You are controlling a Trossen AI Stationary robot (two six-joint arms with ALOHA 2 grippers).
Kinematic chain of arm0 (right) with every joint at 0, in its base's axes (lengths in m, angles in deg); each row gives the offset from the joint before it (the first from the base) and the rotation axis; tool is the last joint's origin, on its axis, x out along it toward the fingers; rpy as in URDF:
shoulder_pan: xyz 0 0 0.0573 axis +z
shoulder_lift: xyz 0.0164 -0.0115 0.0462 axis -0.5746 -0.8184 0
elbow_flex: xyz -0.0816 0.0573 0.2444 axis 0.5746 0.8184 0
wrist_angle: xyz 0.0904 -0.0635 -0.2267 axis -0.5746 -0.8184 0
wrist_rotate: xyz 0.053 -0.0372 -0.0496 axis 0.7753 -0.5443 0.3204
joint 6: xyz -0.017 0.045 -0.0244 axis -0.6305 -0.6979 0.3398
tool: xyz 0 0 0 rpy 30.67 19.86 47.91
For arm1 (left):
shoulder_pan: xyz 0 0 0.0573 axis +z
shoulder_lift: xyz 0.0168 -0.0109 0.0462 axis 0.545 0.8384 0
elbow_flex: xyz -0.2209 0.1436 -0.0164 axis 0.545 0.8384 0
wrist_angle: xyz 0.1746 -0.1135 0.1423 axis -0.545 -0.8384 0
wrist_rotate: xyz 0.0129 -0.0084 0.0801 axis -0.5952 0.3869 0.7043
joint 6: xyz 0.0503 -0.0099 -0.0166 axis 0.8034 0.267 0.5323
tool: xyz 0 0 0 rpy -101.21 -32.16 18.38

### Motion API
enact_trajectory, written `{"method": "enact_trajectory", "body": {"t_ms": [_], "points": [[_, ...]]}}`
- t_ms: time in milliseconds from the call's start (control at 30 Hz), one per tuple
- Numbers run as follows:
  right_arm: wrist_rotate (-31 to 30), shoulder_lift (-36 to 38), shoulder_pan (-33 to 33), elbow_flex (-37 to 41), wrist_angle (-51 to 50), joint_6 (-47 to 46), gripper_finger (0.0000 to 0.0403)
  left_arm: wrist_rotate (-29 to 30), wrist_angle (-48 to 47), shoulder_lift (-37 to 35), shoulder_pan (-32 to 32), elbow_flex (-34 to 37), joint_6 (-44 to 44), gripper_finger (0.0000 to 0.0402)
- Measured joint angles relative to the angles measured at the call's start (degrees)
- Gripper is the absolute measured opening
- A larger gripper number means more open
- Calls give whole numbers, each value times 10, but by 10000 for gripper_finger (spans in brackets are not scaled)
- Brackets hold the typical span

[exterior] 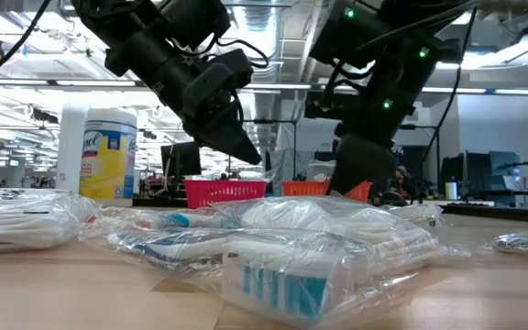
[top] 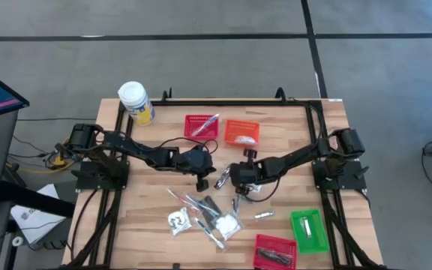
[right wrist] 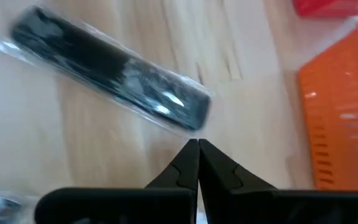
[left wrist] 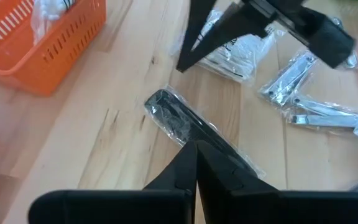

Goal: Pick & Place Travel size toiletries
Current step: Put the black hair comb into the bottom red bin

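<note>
Right pincer (right wrist: 197, 149): two dark fingers pressed together into a single point, with nothing between them, hanging above the bare wood.
Wrapped item (right wrist: 114, 78): a long dark bar sealed in clear wrap, lying flat and slanted on the tabletop, its nearer end just beyond the pincer's tip and apart from it.
Tabletop (right wrist: 104, 162): pale wood planks with visible grain and seams.
Orange basket (right wrist: 344, 118): slotted plastic wall, standing off to one side of the pincer.
Red basket (right wrist: 334, 6): only a corner shows, just beyond the orange one.
</note>
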Motion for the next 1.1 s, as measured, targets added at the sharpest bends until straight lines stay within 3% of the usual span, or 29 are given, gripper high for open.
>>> {"method": "enact_trajectory", "body": {"t_ms": [333, 833, 1100], "points": [[83, -44, -24, -1, 39, -5, 0, 0, 1, 0, 0, 0, -2, 1], [57, -60, -75, -1, 131, 38, 0, 0, 1, 0, 0, 0, 0, 1], [39, -44, -31, -1, 163, 61, 0, 0, -11, 0, 0, 0, 3, 1]]}}
